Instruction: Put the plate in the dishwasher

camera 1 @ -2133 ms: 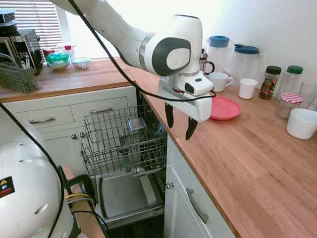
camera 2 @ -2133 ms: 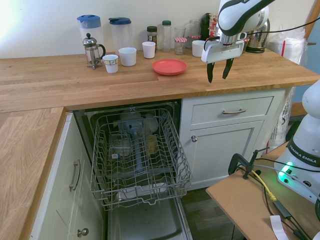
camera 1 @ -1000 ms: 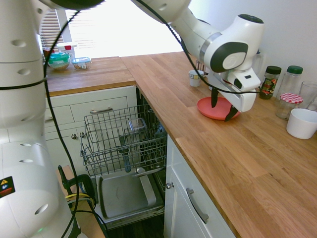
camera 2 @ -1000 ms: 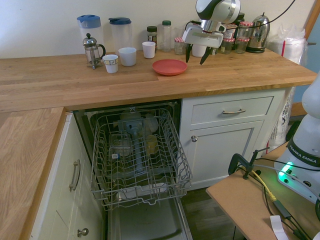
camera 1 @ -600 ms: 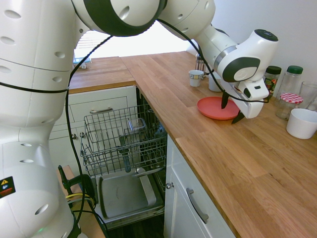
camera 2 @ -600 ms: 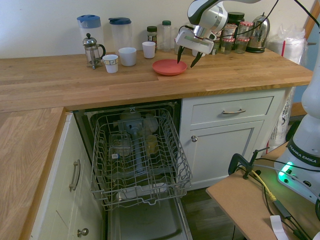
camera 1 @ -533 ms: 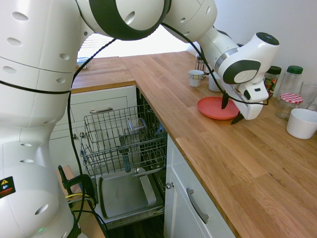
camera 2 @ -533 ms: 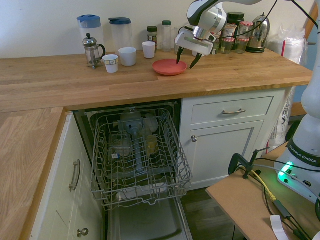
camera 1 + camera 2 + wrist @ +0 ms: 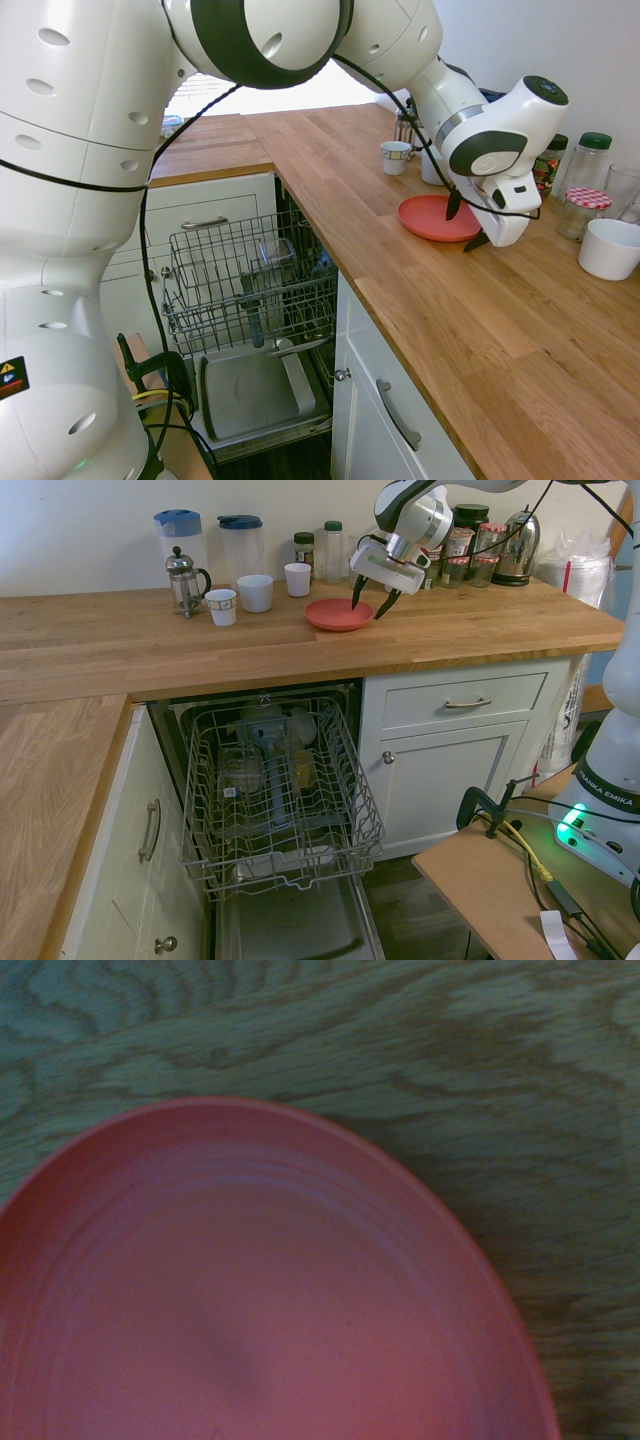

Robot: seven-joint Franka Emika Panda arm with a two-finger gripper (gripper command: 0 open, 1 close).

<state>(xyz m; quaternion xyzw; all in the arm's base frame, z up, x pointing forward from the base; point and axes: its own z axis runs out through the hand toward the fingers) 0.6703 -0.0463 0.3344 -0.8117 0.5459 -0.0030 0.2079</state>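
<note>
The coral-red plate (image 9: 432, 218) (image 9: 333, 615) lies flat on the wooden counter, and it fills most of the wrist view (image 9: 250, 1290). My gripper (image 9: 464, 228) (image 9: 367, 608) is open and tilted well above the plate's rim on the side near the jars. One finger hangs over the plate and the other stands outside its edge. Nothing is held. The dishwasher (image 9: 275, 780) (image 9: 250, 285) stands open below the counter, its grey wire rack pulled out over the lowered door (image 9: 255, 390).
Behind the plate stand white mugs (image 9: 255, 592), a French press (image 9: 183, 580), two jugs (image 9: 240, 545), jars (image 9: 304, 550) and a kettle (image 9: 515, 550). A white bowl (image 9: 608, 248) sits near the gripper. White drawers (image 9: 465, 705) flank the dishwasher.
The gripper came across the counter to above the plate's rim and settled a little closer to it. It stayed open. The plate has not moved.
</note>
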